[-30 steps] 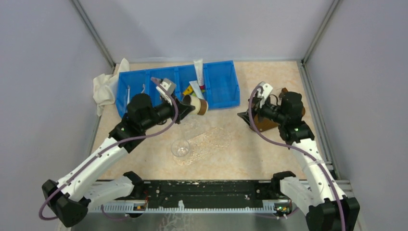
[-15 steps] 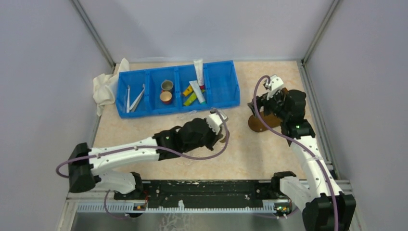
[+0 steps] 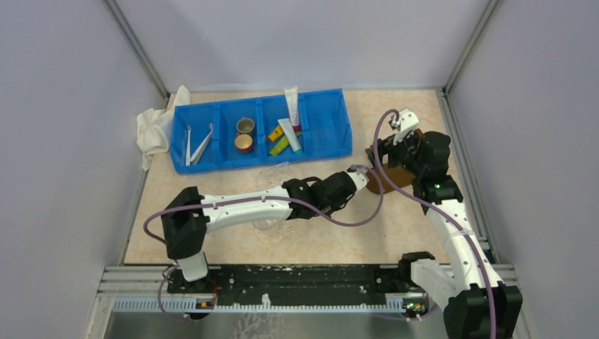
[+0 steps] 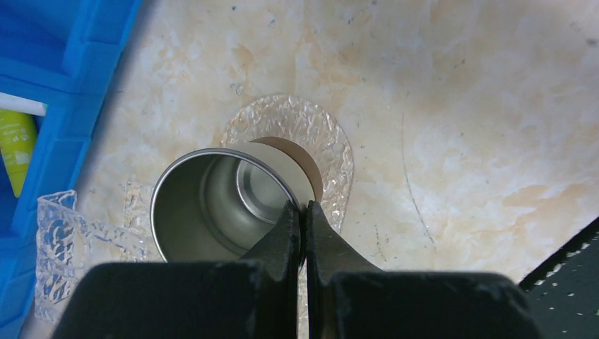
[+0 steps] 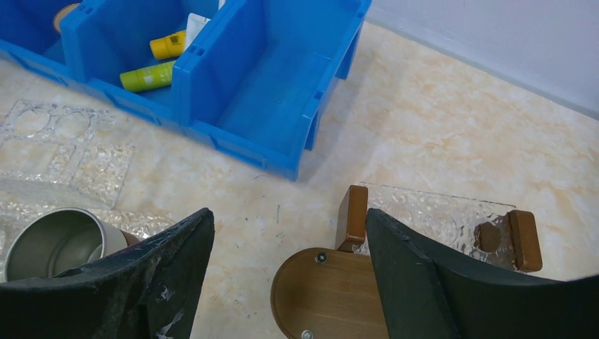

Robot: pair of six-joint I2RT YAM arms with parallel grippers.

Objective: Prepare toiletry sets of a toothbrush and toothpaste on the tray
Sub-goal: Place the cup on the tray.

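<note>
Pale toothbrushes [image 3: 196, 144] lie in the left cell of the blue divided bin [image 3: 325, 131]. White toothpaste tubes [image 3: 290, 104] and shorter yellow [image 5: 169, 45] and green [image 5: 147, 76] ones sit in the third cell. The wooden tray [image 5: 332, 300], which has a clear textured plate [image 5: 431, 215], stands right of the bin. My left gripper [image 4: 301, 208] is shut on the rim of a metal cup [image 4: 205, 205], just left of the tray. My right gripper [image 5: 287, 215] hangs open above the tray's near end, holding nothing.
Two more round cups [image 3: 244, 134] stand in the bin's second cell. Clear textured plastic pieces [image 5: 63, 141] and a clear glass [image 3: 267, 224] lie on the table left of the tray. A white cloth [image 3: 155, 127] is bunched left of the bin.
My left arm has swung from the bin out to the right, carrying the cup to the tray's left side. The right gripper moved a little sideways, then held still and open.
</note>
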